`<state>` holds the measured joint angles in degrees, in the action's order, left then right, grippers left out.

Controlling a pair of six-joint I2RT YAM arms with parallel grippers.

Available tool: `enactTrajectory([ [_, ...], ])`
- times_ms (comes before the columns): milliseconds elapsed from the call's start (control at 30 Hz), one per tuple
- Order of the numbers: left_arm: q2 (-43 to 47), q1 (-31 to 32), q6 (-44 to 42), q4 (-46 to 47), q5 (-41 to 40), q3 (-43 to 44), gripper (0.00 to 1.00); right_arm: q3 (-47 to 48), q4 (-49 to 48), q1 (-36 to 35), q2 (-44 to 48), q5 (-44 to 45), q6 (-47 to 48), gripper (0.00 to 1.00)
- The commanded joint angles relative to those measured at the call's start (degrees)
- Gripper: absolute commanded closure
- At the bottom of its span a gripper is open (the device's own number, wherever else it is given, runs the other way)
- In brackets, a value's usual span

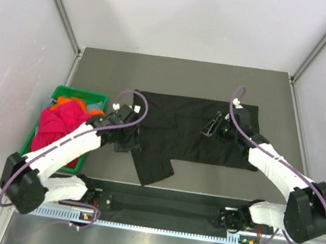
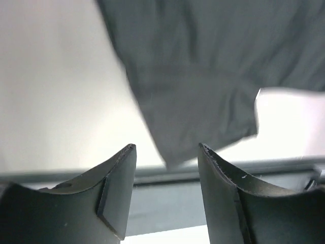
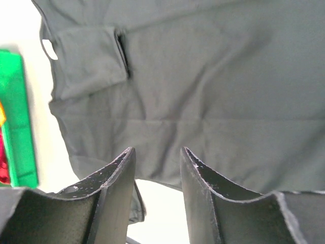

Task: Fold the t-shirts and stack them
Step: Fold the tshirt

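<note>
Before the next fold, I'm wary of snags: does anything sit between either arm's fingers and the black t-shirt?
Nothing visible does. The open left fingers face a sleeve of the black t-shirt, the open right fingers its body; the green bin sits aside, at left.

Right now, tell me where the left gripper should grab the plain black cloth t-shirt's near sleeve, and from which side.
Probably its cuff end, approached from the near side: the sleeve juts flat off the black cloth t-shirt toward that edge, with bare table around it, just ahead of the open left gripper.
</note>
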<state>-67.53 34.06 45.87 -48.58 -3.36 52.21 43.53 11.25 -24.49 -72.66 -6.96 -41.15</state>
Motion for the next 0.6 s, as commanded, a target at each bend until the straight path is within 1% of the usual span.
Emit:
enactTrajectory([
  [0, 7.1, 4.1, 10.9, 1.5, 1.2, -6.1, 0.45, -0.9, 0.1, 2.3, 3.7, 0.0, 0.7, 0.59],
  [33, 7.9, 5.3, 14.0, 2.2, 0.9, -9.5, 0.46, -1.1, 0.2, 2.9, 3.9, -0.4, 1.0, 0.59],
  [67, 8.5, 8.0, 15.7, 2.5, 0.2, -11.1, 0.46, -1.3, 0.1, 3.7, 4.1, -0.8, 1.3, 0.59],
  [100, 8.6, 9.4, 17.2, 2.8, -0.2, -12.5, 0.47, -1.9, 0.2, 4.1, 4.2, -1.6, 1.5, 0.59],
  [133, 8.6, 12.2, 20.0, 3.6, 0.3, -15.3, 0.49, -2.0, 0.1, 4.5, 4.2, -1.9, 1.7, 0.58],
  [200, 7.4, 15.3, 22.8, 7.3, 1.1, -17.6, 0.5, -2.8, -0.4, 5.2, 4.1, -2.5, 2.0, 0.59],
  [233, 6.9, 17.0, 25.9, 8.5, 1.2, -19.1, 0.51, -3.0, -0.7, 5.4, 4.0, -2.8, 1.9, 0.59],
  [267, 6.4, 20.0, 27.5, 9.3, 0.8, -19.5, 0.51, -3.2, -0.9, 5.9, 3.8, -3.1, 2.2, 0.59],
  [367, 4.4, 23.8, 31.9, 11.0, -1.2, -20.0, 0.53, -3.7, -1.2, 6.6, 3.7, -4.1, 2.2, 0.59],
  [467, 3.7, 25.3, 34.1, 12.1, -2.4, -20.3, 0.54, -4.7, -2.2, 6.7, 4.1, -4.6, 2.1, 0.59],
  [567, 3.8, 25.3, 35.0, 12.5, -3.3, -20.2, 0.56, -5.0, -2.1, 6.7, 4.4, -4.5, 2.3, 0.59],
])
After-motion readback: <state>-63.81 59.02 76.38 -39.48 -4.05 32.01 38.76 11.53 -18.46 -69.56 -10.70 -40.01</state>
